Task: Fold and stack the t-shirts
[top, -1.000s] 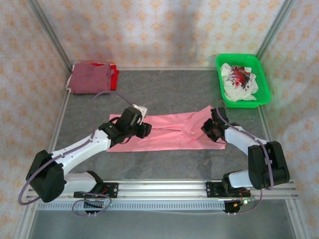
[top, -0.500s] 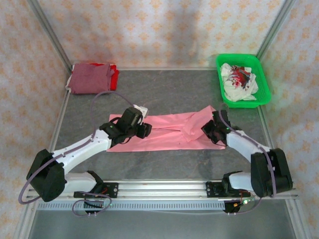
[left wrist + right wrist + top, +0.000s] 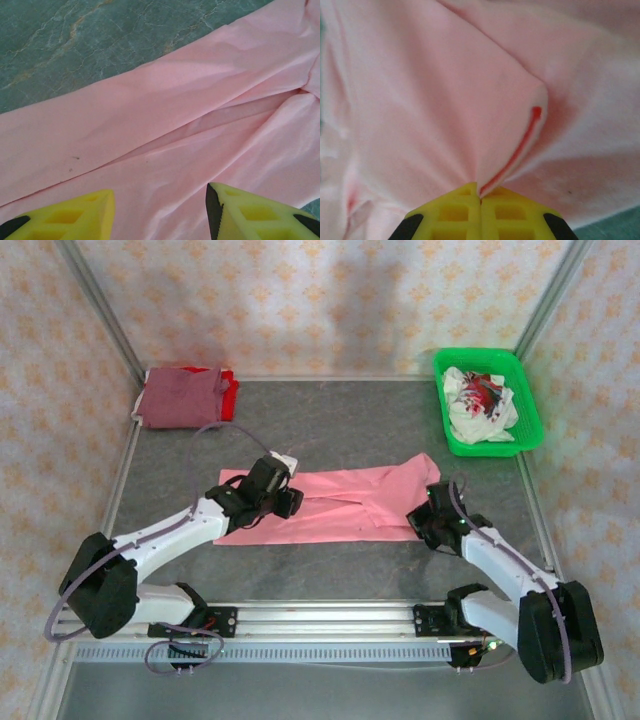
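Top external: the salmon-pink t-shirt lies as a long folded band across the table's middle, well apart from the maroon t-shirt and red t-shirt at the far left corner. It is thin, limp cloth and will likely sag and drag, so pinch hems or corners. The left gripper hovers over its left end, and the right gripper sits at its near right corner

Left wrist: fingers apart, holding nothing

Right wrist: fingers together — clamped on a raised fold
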Tool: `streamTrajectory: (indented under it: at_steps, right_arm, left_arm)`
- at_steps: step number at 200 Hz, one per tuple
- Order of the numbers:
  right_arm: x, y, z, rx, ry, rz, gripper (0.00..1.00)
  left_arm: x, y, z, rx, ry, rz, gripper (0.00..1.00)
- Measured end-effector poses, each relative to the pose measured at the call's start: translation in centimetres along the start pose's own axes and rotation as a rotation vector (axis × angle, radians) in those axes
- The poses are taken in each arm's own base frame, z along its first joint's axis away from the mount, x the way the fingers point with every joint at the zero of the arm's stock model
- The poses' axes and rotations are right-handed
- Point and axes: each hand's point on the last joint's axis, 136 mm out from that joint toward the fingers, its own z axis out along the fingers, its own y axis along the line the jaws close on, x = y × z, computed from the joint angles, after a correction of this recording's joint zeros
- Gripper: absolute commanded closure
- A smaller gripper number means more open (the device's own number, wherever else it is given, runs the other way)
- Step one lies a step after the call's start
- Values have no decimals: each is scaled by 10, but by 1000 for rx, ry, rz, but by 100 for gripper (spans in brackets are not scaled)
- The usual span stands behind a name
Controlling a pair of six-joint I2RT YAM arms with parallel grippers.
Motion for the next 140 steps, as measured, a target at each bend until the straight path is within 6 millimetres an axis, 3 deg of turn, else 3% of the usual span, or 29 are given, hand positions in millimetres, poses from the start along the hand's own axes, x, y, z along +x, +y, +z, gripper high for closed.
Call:
streamTrajectory:
  at_steps: [36, 50, 82, 98, 118, 140]
  right_arm:
    - [14, -16, 2, 44, 22, 16, 88]
    - [12, -15, -3, 34, 1, 23, 78]
    - [-1, -13, -22, 25, -83, 13, 77]
    - [-12, -5, -35, 20, -139, -17, 77]
    - [-26, 14, -47, 26, -190, -85, 80]
    - [-37, 41, -42, 89, -189, -196, 82]
  left_arm:
    - [2, 3, 5, -22, 10, 2, 48]
    - [1, 3, 7, -25, 13, 3, 48]
    - [-4, 6, 10, -49, 4, -2, 46]
    - [-7, 12, 16, -65, 14, -28, 46]
    - [-9, 36, 29, -114, 39, -114, 46]
    - [-5, 68, 47, -179, 87, -222, 46]
